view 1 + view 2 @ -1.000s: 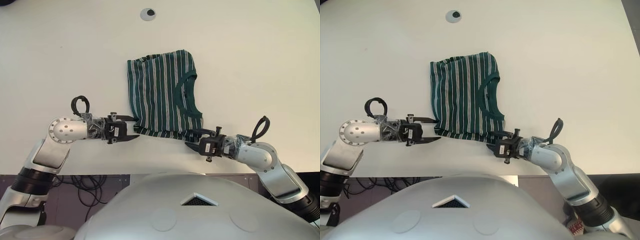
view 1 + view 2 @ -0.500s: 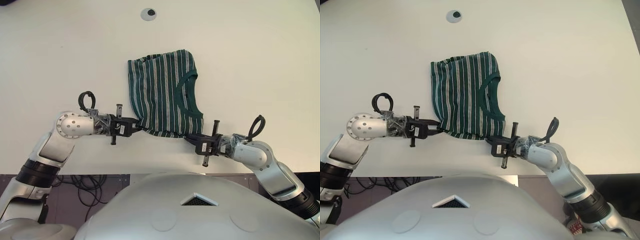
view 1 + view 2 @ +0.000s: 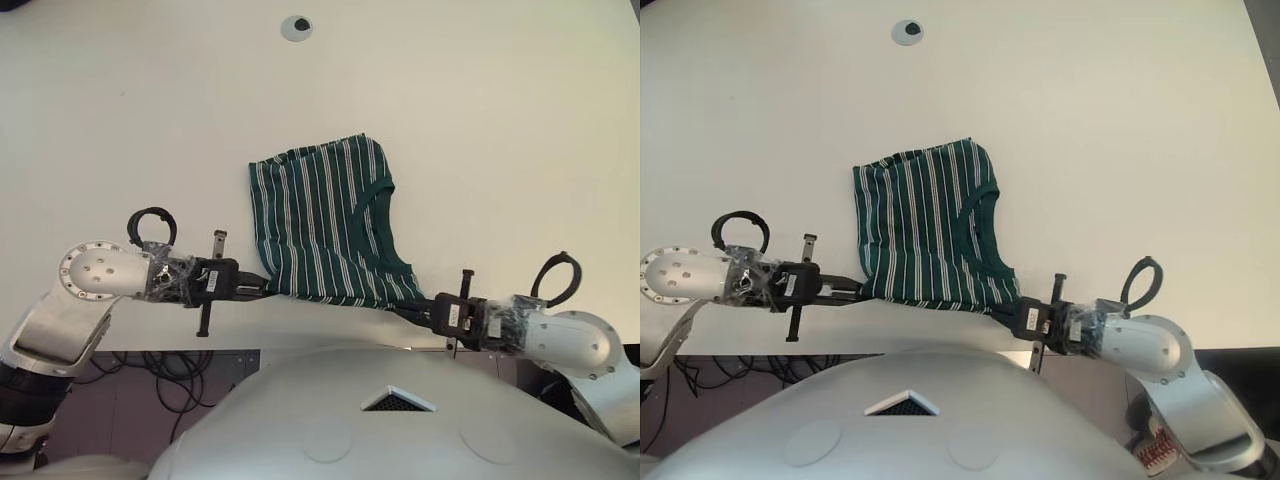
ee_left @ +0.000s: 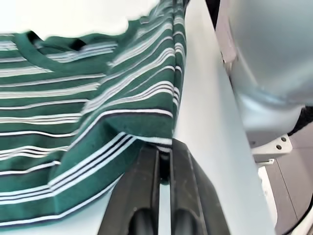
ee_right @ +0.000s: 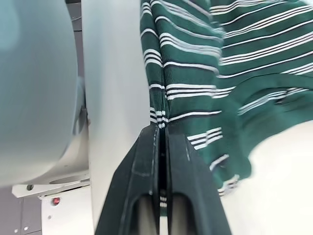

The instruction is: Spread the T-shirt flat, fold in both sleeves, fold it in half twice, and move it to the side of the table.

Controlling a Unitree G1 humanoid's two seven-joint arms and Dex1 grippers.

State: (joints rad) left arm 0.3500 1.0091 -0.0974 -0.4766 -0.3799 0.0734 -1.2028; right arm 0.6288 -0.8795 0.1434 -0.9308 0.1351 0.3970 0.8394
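Arms point inward along the table (image 3: pixel 520 150) edge, left pincer (image 3: pixel 264 288) and right pincer (image 3: pixel 405 307) pinching the T-shirt (image 3: pixel 320 220).

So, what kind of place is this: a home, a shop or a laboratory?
Most likely a robotics laboratory or test room. A plain white table with a round cable port carries one green striped T-shirt, and loose black cables hang beneath the table's edge.
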